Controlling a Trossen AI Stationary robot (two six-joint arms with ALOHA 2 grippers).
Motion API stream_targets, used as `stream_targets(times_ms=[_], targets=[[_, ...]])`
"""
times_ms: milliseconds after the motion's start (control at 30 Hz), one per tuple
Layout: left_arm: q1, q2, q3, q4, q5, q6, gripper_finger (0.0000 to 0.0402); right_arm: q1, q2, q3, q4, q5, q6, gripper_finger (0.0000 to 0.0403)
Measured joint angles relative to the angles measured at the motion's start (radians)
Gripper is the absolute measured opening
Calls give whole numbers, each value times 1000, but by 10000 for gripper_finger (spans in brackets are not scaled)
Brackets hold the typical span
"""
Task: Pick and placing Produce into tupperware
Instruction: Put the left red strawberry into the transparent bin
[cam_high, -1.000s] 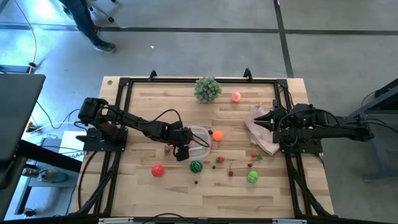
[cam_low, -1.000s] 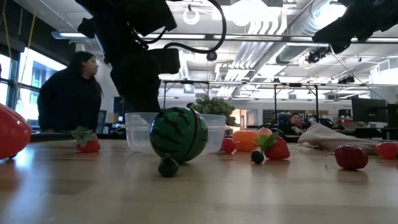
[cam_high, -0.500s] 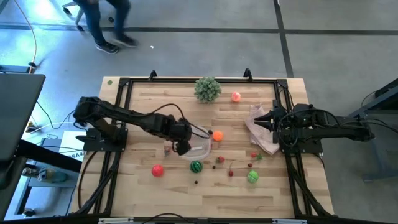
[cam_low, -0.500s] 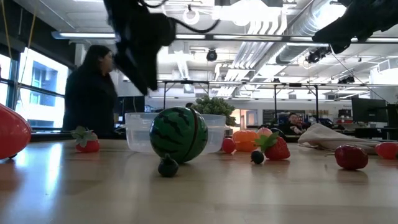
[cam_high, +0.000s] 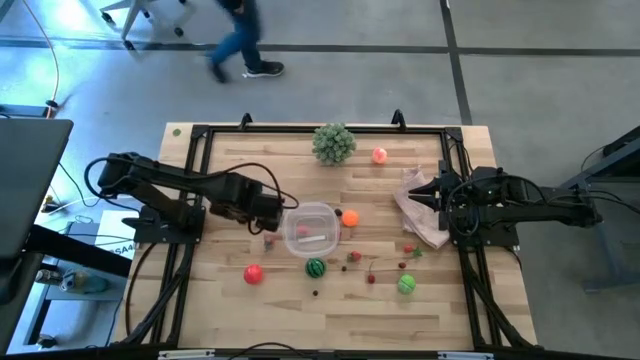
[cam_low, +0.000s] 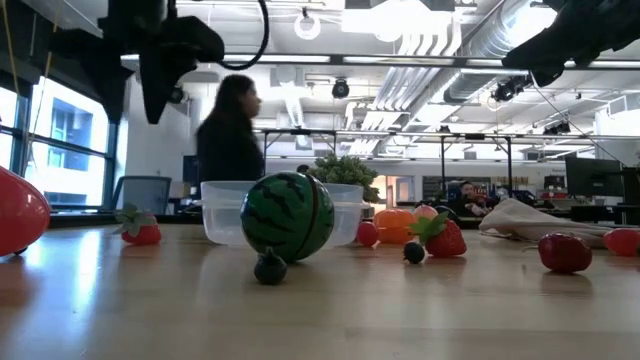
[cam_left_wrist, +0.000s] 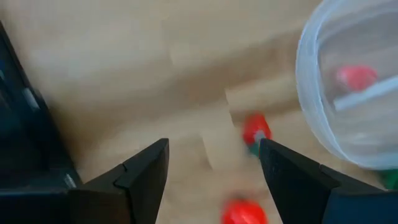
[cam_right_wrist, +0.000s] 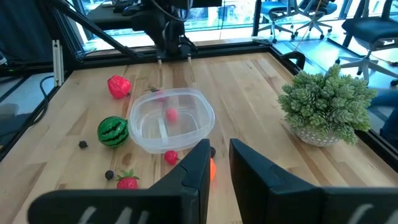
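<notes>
The clear tupperware stands mid-table with a small red piece inside, also seen as the red piece. My left gripper hangs open above the table, just left of the container, touching nothing; a small strawberry lies below its fingers. Loose produce rests on the wood: the striped green ball, red ball, orange ball, pink ball, green ball and small berries. My right gripper waits at the right side, its fingers a narrow gap apart.
The bushy pale-green potted plant sits near the far edge. The pinkish-white bag lies under my right gripper. A black frame borders the table. A person walks on the floor beyond the far edge.
My left gripper has risen from the tupperware's near-left side and drawn back toward the table's left edge. The container, which it covered before, now shows uncovered with a small red piece inside. The person beyond the far edge has walked to the right.
</notes>
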Motion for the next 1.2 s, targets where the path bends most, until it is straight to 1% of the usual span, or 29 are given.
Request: stream_targets(times_ms=[133,267,467,567,800,967,1200], targets=[[-1,41,0,58,9,-8,241,0,0,0,0,0,0,52],[0,110,0,119,11,-7,241,0,1,0,-1,0,0,52],[0,169,-1,170,61,-6,241,0,0,0,-1,0,0,52],[-3,170,-22,199,79,-7,241,0,0,0,-1,0,0,52],[-30,157,-139,318,109,-60,241,0,1,0,-1,0,0,52],[-40,147,-166,377,109,-71,241,0,1,0,-1,0,0,52],[-47,148,-242,479,122,-75,241,0,1,0,-1,0,0,52]])
